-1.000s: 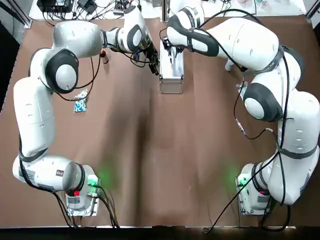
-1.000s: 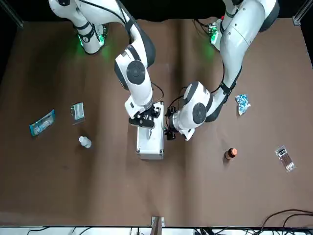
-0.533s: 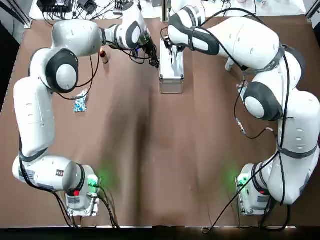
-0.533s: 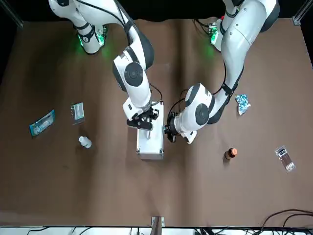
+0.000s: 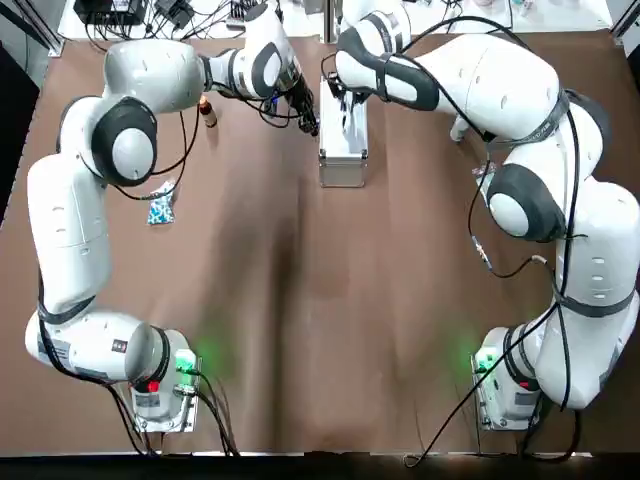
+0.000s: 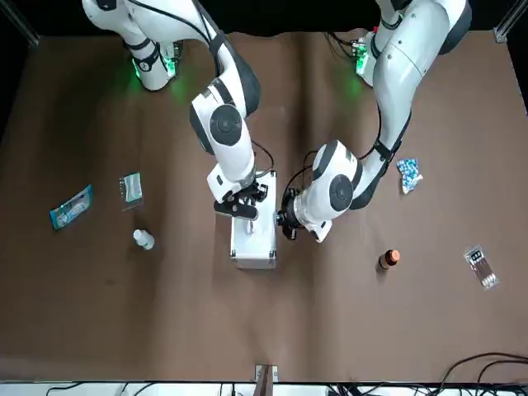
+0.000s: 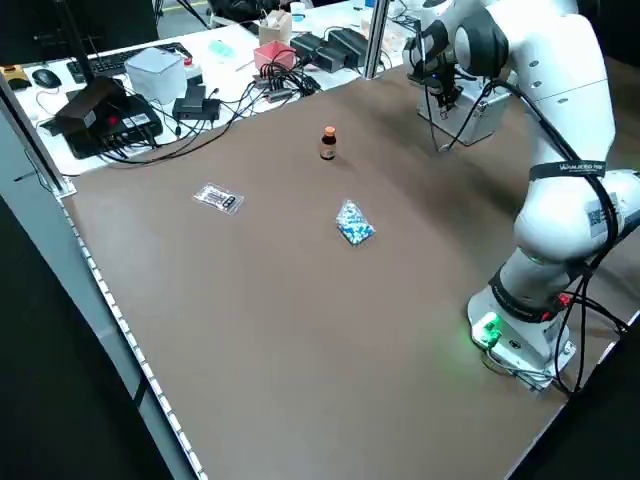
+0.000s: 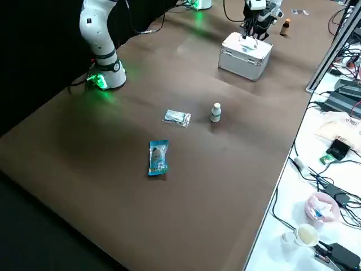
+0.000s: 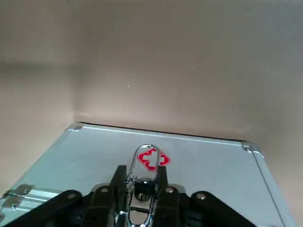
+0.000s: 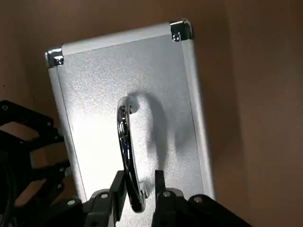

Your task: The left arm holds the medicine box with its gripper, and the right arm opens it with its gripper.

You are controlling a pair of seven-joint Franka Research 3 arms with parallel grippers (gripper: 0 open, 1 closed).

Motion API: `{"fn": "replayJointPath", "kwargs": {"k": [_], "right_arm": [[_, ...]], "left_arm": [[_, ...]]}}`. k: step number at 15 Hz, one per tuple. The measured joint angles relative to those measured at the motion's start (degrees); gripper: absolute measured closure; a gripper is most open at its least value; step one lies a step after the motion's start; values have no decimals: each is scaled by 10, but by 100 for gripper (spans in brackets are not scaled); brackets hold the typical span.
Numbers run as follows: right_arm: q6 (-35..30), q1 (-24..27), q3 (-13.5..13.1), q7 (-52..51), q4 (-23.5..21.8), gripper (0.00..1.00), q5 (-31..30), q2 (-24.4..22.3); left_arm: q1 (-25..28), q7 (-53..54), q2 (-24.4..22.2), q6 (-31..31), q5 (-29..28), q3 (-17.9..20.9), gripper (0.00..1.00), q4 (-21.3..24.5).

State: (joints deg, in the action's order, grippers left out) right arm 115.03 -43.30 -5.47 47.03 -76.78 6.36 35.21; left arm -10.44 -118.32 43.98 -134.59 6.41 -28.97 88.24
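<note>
Left tool [image 9: 141,171]: at the box's left side face, closed on the chrome clasp [image 9: 140,213], apparently to steady or release it. Medicine box [image 5: 342,150]: aluminium case, lid shut, flat on the counter [image 5: 300,300] at its far middle. Right tool [image 10: 140,174]: over the carry handle [image 10: 124,137], likely placed for lifting the lid; grip cannot be told. Markings: red cross [image 9: 152,160] only; no lettering legible.
</note>
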Motion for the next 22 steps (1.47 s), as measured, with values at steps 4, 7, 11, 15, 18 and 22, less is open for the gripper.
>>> {"fn": "replayJointPath", "kwargs": {"k": [4,7,11,15,18,22], "right_arm": [[0,-1,1,0,0,71,0,1],[0,-2,2,1,0,73,0,4],[0,-2,3,1,0,74,0,6],[0,-3,3,-6,1,87,-2,6],[0,-3,3,-5,1,87,-2,6],[-1,-3,3,-5,2,87,-2,6]], "left_arm": [[0,0,0,0,0,0,70,0],[0,0,0,0,0,0,70,0],[0,0,0,0,0,0,70,0],[0,0,0,0,0,0,70,0],[0,0,0,0,0,0,70,0],[0,0,0,0,0,0,70,0]]}}
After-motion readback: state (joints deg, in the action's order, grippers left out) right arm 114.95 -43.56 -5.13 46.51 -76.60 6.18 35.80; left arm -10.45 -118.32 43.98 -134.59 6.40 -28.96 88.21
